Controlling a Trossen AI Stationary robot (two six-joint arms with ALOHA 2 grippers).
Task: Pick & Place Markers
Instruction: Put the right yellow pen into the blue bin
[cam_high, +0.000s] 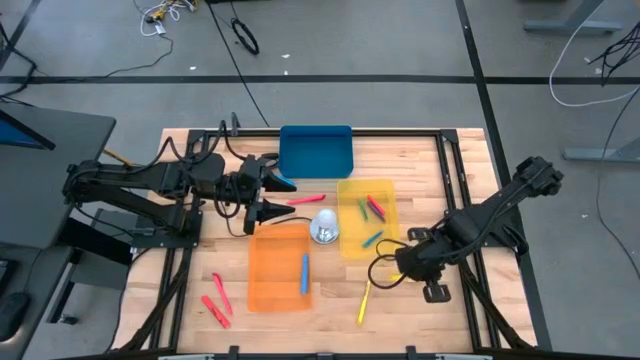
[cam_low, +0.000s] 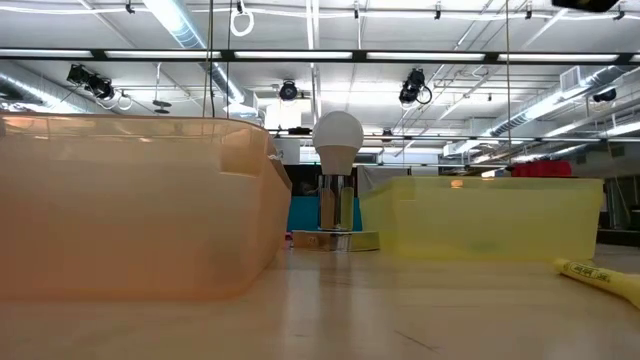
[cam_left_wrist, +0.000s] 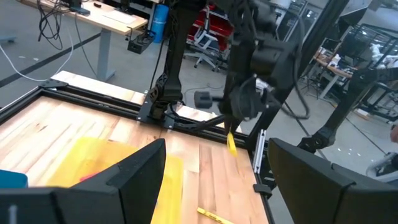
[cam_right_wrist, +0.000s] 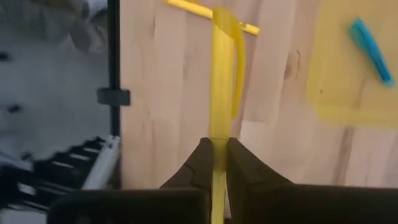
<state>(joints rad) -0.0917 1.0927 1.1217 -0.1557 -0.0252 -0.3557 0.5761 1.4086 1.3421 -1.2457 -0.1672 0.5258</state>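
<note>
We are seeing the flat orange plastic tray (cam_high: 279, 268) holding one light blue marker (cam_high: 305, 273), the yellow tray (cam_high: 366, 218) several. The right gripper (cam_right_wrist: 214, 148) is pinching a thin yellow marker (cam_right_wrist: 219, 74); its wrist view shows this. The left gripper (cam_high: 272, 196) is hanging wide open, empty.

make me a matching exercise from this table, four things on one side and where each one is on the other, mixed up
Things:
1. light blue marker
2. yellow marker
3. red marker
4. blue tray

Places:
a. bare wood between blue tray and orange tray
b. far edge of the table
c. inside the orange tray
d. pinched in the right gripper

Pairs: 1-c, 2-d, 3-a, 4-b
</note>
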